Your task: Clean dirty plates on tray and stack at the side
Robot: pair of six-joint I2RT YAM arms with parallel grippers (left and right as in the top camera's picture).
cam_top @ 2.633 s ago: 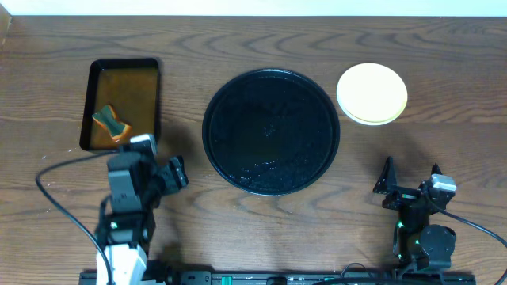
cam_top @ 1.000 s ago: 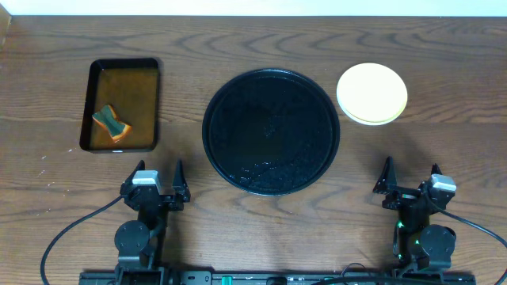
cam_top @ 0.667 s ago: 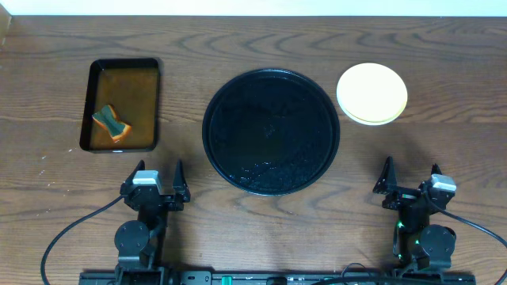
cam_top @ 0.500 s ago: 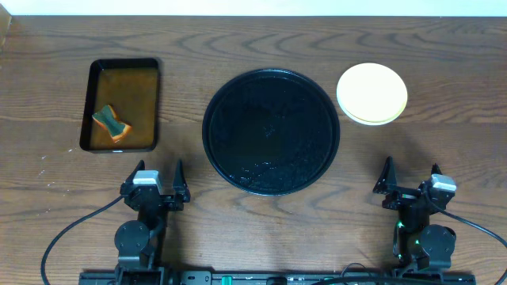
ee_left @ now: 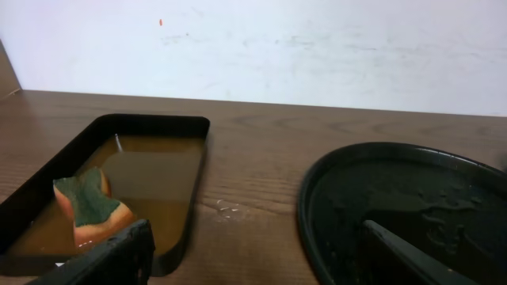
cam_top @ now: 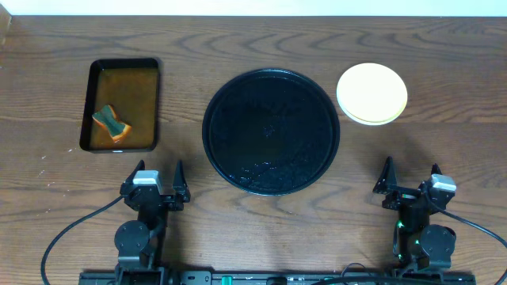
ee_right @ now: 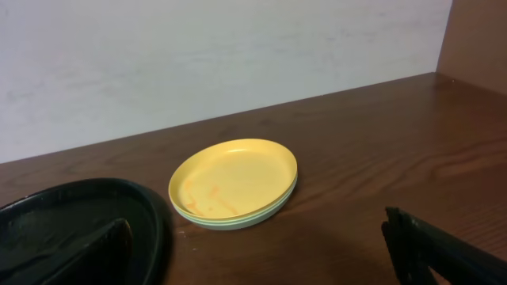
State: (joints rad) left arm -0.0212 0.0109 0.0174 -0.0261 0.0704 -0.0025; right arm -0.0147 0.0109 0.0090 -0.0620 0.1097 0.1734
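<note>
The plates point(cam_top: 372, 93) sit stacked on the table right of the tray, the yellow one on top with mint ones under it; the right wrist view point(ee_right: 234, 182) shows faint orange smears on the top plate. The large round black tray point(cam_top: 271, 131) holds no plate and looks wet; its rim shows in the left wrist view point(ee_left: 317, 190) and the right wrist view point(ee_right: 154, 214). My left gripper point(cam_top: 154, 180) is open and empty near the table's front left. My right gripper point(cam_top: 410, 176) is open and empty at the front right, below the stack.
A small rectangular black tray point(cam_top: 123, 67) of brown liquid with a green and orange sponge point(cam_top: 111, 123) stands at the back left, also in the left wrist view point(ee_left: 87, 207). A white wall runs behind the table.
The left arm has risen a little and turned its gripper, still just in front of the small tray. In the last second nothing has moved.
</note>
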